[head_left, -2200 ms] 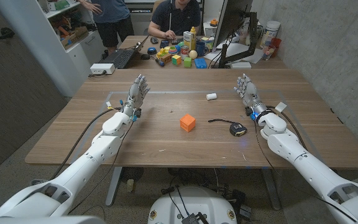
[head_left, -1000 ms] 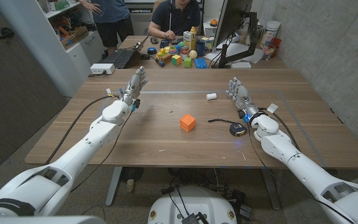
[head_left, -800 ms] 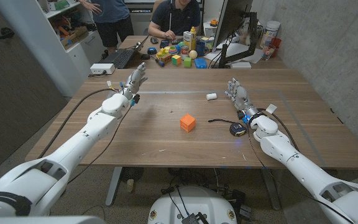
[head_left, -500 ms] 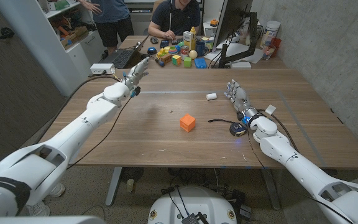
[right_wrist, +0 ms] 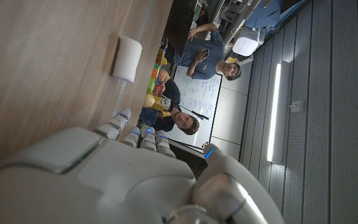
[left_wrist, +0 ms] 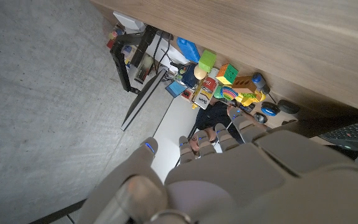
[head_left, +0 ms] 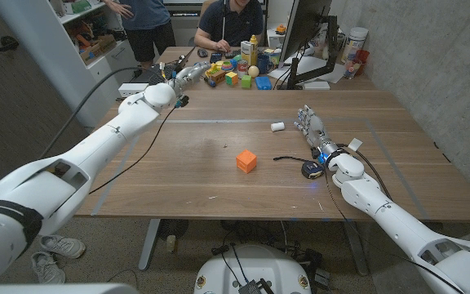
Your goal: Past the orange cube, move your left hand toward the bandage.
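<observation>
The orange cube (head_left: 246, 161) sits near the middle of the wooden table (head_left: 219, 188). The bandage (head_left: 277, 126), a small white roll, lies farther back and to the right; it also appears in the right wrist view (right_wrist: 127, 58). My left hand (head_left: 188, 74) reaches out over the table's far left edge, fingers extended and holding nothing, well left of and beyond the cube. Its palm shows in the left wrist view (left_wrist: 229, 180). My right hand (head_left: 310, 125) stands just right of the bandage, fingers apart and up, holding nothing (right_wrist: 135, 180).
A black device with a cable (head_left: 312, 169) lies right of the cube, near my right wrist. Behind the table stands a second desk with toys (head_left: 235, 69), a keyboard (head_left: 157, 76) and a monitor (head_left: 304, 33); people (head_left: 227, 20) are there.
My left arm has stretched forward, carrying the hand from the table's left side to its far left edge. The right hand has barely moved over the last second.
</observation>
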